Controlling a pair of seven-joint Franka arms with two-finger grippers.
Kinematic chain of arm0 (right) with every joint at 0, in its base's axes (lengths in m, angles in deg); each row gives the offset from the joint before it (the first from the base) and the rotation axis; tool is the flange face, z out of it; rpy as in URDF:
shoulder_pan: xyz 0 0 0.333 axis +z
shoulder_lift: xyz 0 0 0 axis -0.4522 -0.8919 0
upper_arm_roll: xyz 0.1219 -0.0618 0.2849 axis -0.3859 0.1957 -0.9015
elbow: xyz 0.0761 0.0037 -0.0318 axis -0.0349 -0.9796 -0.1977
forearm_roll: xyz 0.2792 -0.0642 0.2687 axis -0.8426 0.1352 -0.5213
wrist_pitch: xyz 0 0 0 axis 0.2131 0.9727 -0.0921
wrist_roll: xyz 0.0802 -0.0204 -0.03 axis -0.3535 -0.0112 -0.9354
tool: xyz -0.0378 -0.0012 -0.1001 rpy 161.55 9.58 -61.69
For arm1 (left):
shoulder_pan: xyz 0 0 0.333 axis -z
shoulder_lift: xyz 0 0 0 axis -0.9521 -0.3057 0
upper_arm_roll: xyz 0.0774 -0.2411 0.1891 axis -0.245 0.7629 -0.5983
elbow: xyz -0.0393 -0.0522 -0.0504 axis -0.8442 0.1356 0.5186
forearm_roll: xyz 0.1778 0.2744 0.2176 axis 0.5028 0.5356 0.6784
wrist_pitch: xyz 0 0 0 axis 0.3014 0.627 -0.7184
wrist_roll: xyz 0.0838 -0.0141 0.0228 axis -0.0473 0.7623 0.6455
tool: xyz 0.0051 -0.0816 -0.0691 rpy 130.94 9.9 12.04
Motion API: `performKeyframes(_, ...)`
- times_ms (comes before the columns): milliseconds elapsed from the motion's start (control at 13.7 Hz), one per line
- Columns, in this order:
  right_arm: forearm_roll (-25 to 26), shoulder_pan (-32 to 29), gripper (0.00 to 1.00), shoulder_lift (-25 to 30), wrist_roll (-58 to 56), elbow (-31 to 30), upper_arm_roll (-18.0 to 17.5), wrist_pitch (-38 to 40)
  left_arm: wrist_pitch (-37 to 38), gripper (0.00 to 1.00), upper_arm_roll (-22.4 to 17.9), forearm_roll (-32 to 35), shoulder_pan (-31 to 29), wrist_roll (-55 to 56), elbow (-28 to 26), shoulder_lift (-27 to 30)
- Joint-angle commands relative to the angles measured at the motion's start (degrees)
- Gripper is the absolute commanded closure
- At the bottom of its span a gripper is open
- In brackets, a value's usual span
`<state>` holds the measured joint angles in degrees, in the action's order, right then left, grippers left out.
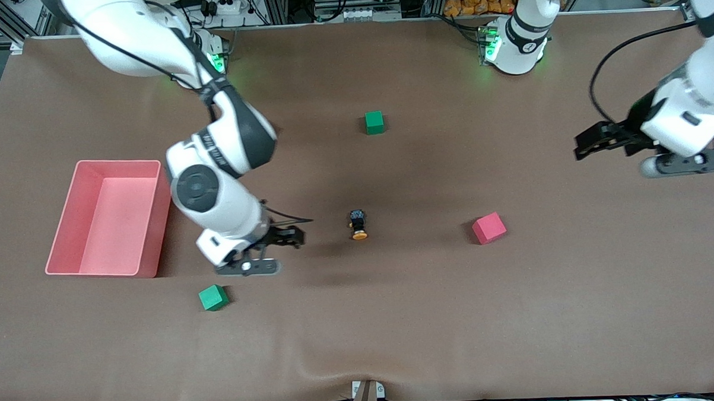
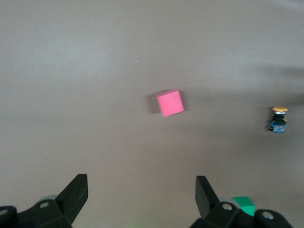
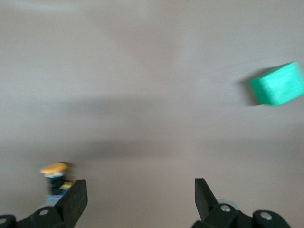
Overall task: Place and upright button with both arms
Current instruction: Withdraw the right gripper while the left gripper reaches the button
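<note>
Button (image 1: 358,224) with orange cap, at mid-table on brown cloth (image 1: 397,318), between red cube (image 1: 488,228) and right gripper (image 1: 287,237); touched by neither gripper. Right gripper spread wide, empty, just beside button toward pink bin (image 1: 105,218). Left gripper (image 1: 592,142) likewise wide, empty, moving at left arm's end of table.

Even, soft overhead light covers the brown bench (image 1: 515,313), with no glare. Faint, diffuse shadows lie beneath the right arm (image 1: 226,187) and beside the button (image 1: 358,224). The front view is sharp. Only the right wrist view is blurred; it smears the green cube (image 3: 278,84) most.
</note>
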<state>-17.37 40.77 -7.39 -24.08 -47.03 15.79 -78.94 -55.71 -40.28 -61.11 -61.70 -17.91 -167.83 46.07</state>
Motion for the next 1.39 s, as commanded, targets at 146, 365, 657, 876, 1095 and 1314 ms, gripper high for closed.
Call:
performKeyframes(146,0.7,-7.6,0.0,11.0,-8.1,-20.3,-0.9,-10.9,-5.0,0.0,-0.3,0.1,6.4,9.8,0.9,-3.6)
performKeyframes(365,0.8,-10.6,0.0,14.2,-10.0,-29.0,-0.8,-19.7,-8.4,0.0,-0.3,0.2,10.3,15.0,1.0,-6.4)
performKeyframes(657,1.1,-16.2,0.0,17.5,-20.3,-30.2,-0.7,-19.5,-13.3,0.0,-0.3,1.5,15.6,20.4,1.6,-11.4)
performKeyframes(876,2.7,-21.9,0.0,19.0,-28.2,-29.1,-0.8,-19.4,-13.9,0.0,-0.3,1.3,18.4,21.0,6.4,-17.6)
performKeyframes(1095,2.7,-24.1,0.0,22.7,-30.6,-29.0,-0.9,-13.8,-14.0,0.0,-0.2,1.1,20.6,22.3,10.6,-22.8)
performKeyframes(1314,2.7,-24.7,0.0,28.4,-30.7,-28.3,-0.8,-4.4,-14.0,0.0,0.2,-2.2,21.3,22.7,13.4,-28.1)
